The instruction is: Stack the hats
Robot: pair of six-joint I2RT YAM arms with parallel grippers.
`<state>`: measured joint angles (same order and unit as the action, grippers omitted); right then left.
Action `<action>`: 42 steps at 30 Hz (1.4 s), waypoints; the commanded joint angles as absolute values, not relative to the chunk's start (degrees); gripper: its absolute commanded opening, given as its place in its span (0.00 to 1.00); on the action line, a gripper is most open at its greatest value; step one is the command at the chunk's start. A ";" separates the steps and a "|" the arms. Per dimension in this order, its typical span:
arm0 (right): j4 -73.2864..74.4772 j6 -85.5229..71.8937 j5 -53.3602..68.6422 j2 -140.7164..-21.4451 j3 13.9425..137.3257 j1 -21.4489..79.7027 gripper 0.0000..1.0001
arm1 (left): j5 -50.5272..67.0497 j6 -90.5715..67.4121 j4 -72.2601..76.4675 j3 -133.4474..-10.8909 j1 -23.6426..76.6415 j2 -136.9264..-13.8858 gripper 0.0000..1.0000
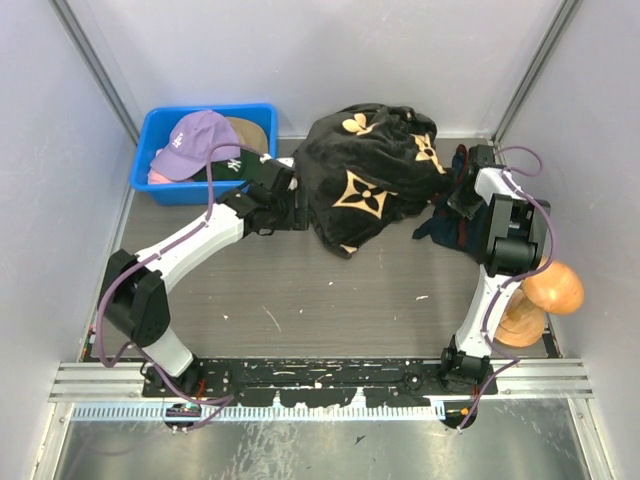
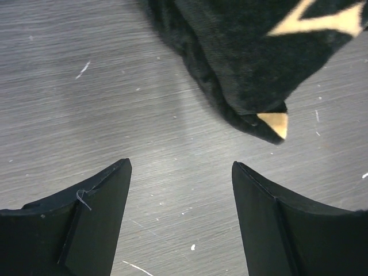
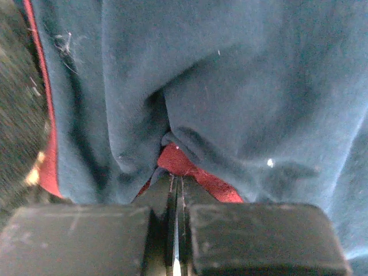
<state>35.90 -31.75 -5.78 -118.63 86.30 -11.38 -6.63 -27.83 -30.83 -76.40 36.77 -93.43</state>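
Observation:
The hats lie together in a blue bin [image 1: 165, 113] at the far left. The lavender cap [image 1: 205, 135] is on top, the tan cap [image 1: 252, 130] behind it, the pink cap [image 1: 157, 176] shows at the bin's near left edge, and the dark green cap [image 1: 240, 167] hangs at the bin's near right. My left gripper [image 1: 297, 197] is just right of the bin, at the edge of the black cloth. In the left wrist view it [image 2: 181, 164] is open and empty over bare table. My right gripper [image 1: 451, 204] [image 3: 175, 175] is shut, its tips pressed into a dark blue cloth.
A large black cloth with tan flower marks [image 1: 375, 170] [image 2: 247, 52] is heaped at the back middle. A dark blue cloth with red trim [image 1: 438, 228] [image 3: 241, 86] lies beside it on the right. A round-topped wooden stand [image 1: 550, 290] stands at the near right.

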 commanded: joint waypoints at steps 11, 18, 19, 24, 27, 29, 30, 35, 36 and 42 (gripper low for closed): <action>25.34 -25.69 -4.05 -134.00 120.15 -10.91 0.00 | -6.17 -29.35 -35.34 -80.78 28.13 -100.21 0.78; 19.58 -27.95 9.03 -135.85 134.45 -11.48 0.00 | -3.45 -30.33 -35.89 -87.94 28.25 -105.81 0.76; 19.26 -28.25 10.11 -134.50 134.30 -11.37 0.00 | -3.16 -30.36 -35.83 -88.70 28.26 -106.30 0.76; 18.81 -26.46 10.07 -123.59 125.54 -10.81 0.27 | -4.60 -30.32 -35.00 -91.86 28.31 -108.79 0.77; 17.55 -26.19 9.83 -116.24 116.53 -10.86 0.34 | -6.12 -29.95 -34.67 -93.92 28.37 -111.10 0.78; 17.59 -26.79 10.88 -111.18 112.08 -10.81 0.35 | -7.64 -29.49 -34.62 -95.69 28.11 -113.50 0.78; 17.46 -27.20 11.62 -108.48 109.36 -10.85 0.35 | -8.38 -29.38 -34.99 -97.79 27.94 -115.05 0.79; 13.64 -27.77 11.69 -91.77 93.41 -10.49 0.35 | -9.11 -29.26 -41.85 -114.55 27.20 -127.65 0.75; 13.20 -27.76 11.56 -88.95 90.75 -10.50 0.35 | -9.29 -29.19 -43.88 -119.49 27.16 -131.10 0.68; 16.31 -27.74 9.89 -81.67 86.21 -10.04 0.34 | -6.75 -31.04 -52.32 -151.39 27.20 -151.28 0.42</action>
